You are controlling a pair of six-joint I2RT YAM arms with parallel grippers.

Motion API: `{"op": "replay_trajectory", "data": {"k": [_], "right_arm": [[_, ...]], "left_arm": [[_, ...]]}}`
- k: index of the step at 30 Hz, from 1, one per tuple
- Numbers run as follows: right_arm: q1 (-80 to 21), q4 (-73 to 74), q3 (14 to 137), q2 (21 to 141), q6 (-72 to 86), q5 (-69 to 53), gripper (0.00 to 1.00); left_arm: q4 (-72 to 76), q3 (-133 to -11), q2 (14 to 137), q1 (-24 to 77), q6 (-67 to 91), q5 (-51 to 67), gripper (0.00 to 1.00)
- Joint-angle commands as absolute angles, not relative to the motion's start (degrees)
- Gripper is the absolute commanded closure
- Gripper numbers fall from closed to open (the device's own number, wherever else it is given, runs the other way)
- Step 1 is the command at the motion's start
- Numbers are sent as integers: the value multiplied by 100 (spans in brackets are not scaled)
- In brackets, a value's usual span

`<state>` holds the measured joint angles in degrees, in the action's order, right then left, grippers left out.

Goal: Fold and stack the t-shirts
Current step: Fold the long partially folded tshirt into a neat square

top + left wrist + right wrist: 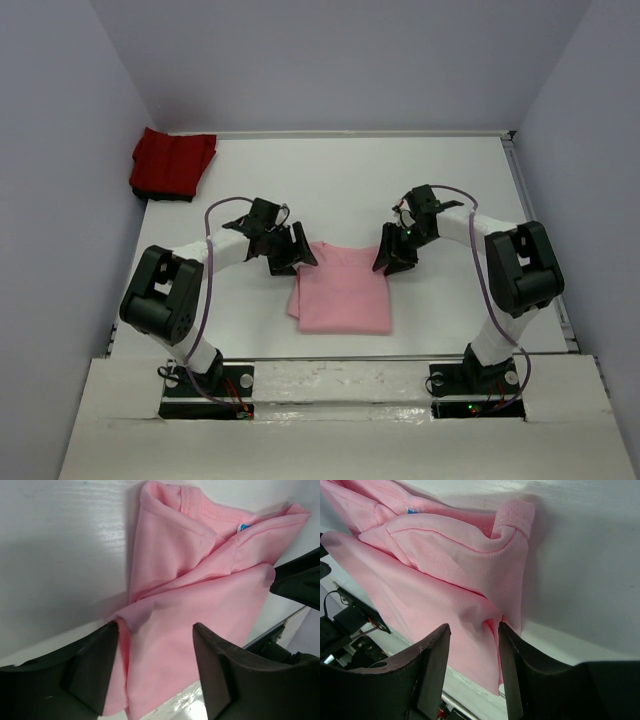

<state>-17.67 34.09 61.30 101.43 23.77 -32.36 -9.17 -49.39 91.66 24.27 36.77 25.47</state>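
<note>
labels: only a small blue tag (243, 528) inside the pink t-shirt's (340, 295) collar, too small to read any writing on it. no other print seen

pink t-shirt lay on the white table (350, 180), folded into a rough rectangle, collar on its far edge. deep red t-shirt (172, 163) sat folded well apart from it, far off to its left

left arm: elbow bent, forearm reaching in, left gripper (293, 250) tipped down at the pink t-shirt's far-left corner. its fingers (95, 670) stood wide apart, straddling the cloth; one finger touched a raised fold at the edge, nothing clamped

right arm mirrored it, right gripper (393, 250) at the pink t-shirt's far-right corner beside the sleeve hem. its fingers (432, 665) were parted, gap narrower than the left's, with a ridge of pink cloth rising between them. looked loose, not pinched

both grippers just beside the collar line, one either side
</note>
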Motion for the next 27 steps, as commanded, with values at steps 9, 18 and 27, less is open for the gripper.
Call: {"op": "replay_trajectory", "data": {"k": [9,18,27], "right_arm": [[-1793,3419,5968,9695,2338,-3296,57],[-1793,3472,5818,9545,2382,-3305,57],[-1793,3463,5792,9554,2382,-3322,58]], "left_arm": [[-1002,-4650,8675,2408,3621,2663,21],[-1081,-4614,8534,2408,3630,2654,26],[-967,-4500,8587,2417,3691,2821,37]]}}
